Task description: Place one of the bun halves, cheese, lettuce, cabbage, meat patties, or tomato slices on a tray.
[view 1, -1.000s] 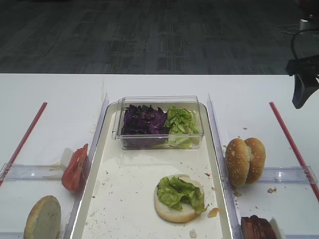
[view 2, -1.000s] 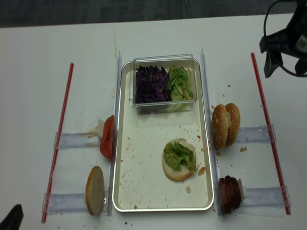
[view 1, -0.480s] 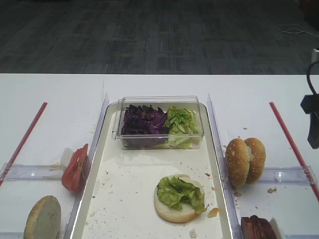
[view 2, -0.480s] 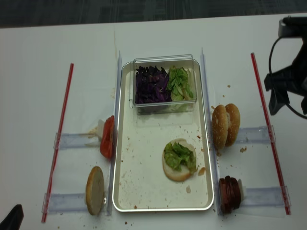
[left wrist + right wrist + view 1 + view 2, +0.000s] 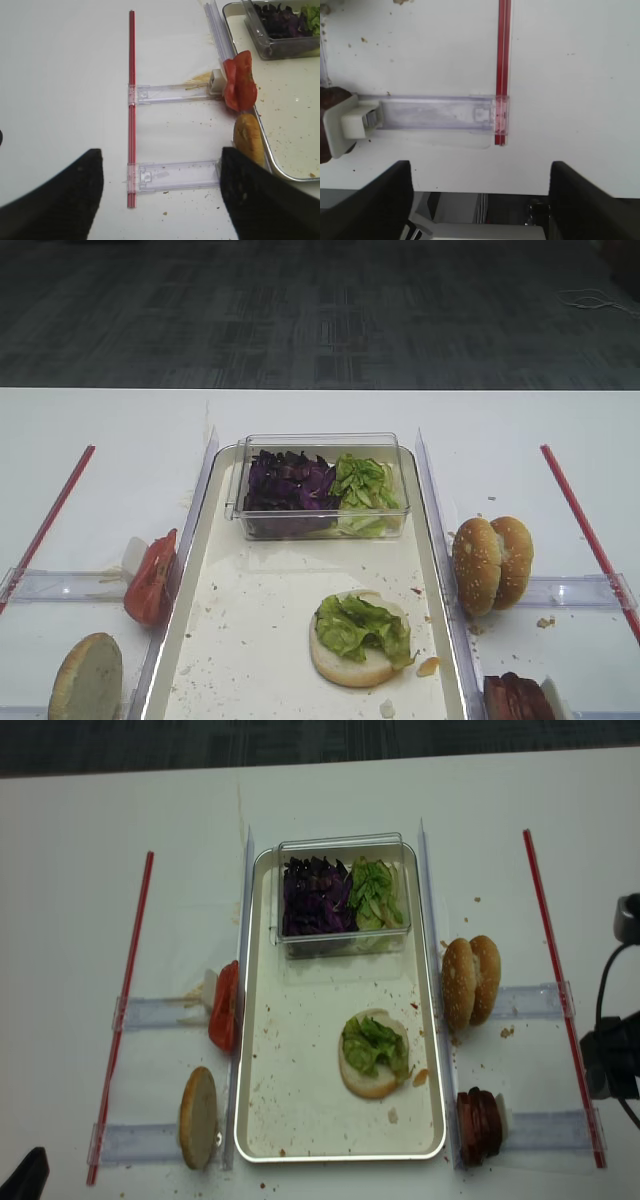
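A long metal tray (image 5: pixel 200 570) (image 5: pixel 245 1020) holds a bun half topped with lettuce (image 5: pixel 355 645) (image 5: pixel 372 1055). At its far end, a clear tub holds purple cabbage (image 5: pixel 290 485) and more lettuce (image 5: pixel 362 485). Tomato slices (image 5: pixel 240 82) (image 5: pixel 224 1007) and a bun half (image 5: pixel 248 137) (image 5: pixel 198 1117) stand left of the tray. Sesame bun halves (image 5: pixel 470 982) and meat patties (image 5: pixel 478 1125) (image 5: pixel 327 125) stand to its right. My right gripper (image 5: pixel 480 172) is open and empty over the table's near right edge. My left gripper (image 5: pixel 160 165) is open and empty near the left front.
Red strips (image 5: pixel 125 1010) (image 5: pixel 560 990) run down both sides of the table. Clear plastic holders (image 5: pixel 435 114) (image 5: pixel 175 175) cross from them toward the tray. The right arm (image 5: pixel 610 1060) shows at the right edge. Crumbs dot the tray floor and the table.
The right arm has swung from the far right of the table toward its near right edge, leaving the first high view. Its jaws stay open. The food has not moved.
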